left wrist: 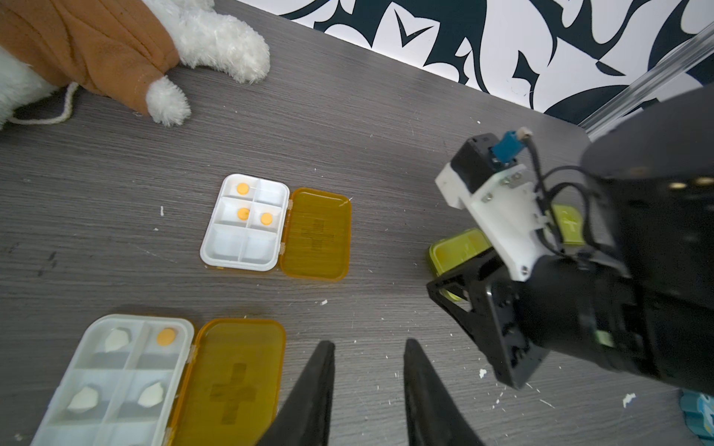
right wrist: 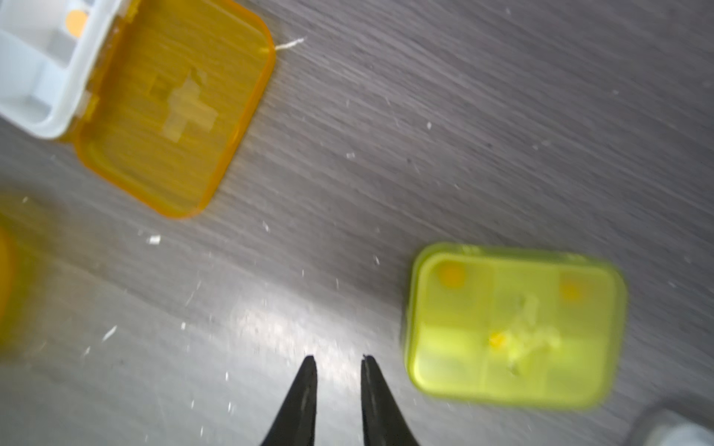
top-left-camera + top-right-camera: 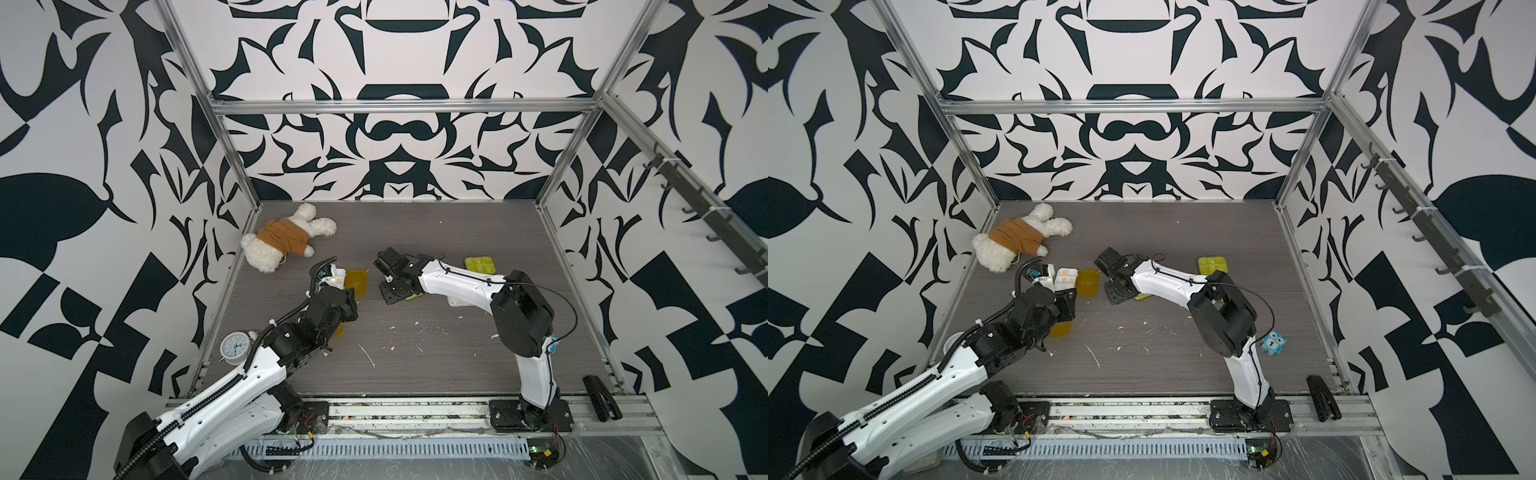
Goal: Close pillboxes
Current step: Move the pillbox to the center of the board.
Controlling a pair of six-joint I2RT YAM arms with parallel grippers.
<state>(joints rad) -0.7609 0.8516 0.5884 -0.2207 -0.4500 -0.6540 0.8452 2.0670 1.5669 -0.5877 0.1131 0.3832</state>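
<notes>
Right gripper (image 2: 339,358), slightly parted and empty, hangs beside the green pillbox (image 2: 514,328), which looks closed. Left gripper (image 1: 369,343), parted and empty, sits beside the open amber pillbox (image 1: 174,386), likely next.

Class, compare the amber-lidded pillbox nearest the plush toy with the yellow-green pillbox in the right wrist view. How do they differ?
The amber pillbox lies open, lid flat beside its white tray; the yellow-green pillbox has its lid down. Amber's three orange pills show bare; yellow-green's show only through the lid. Both are flat, compartmented, rounded rectangles holding orange pills.
</notes>
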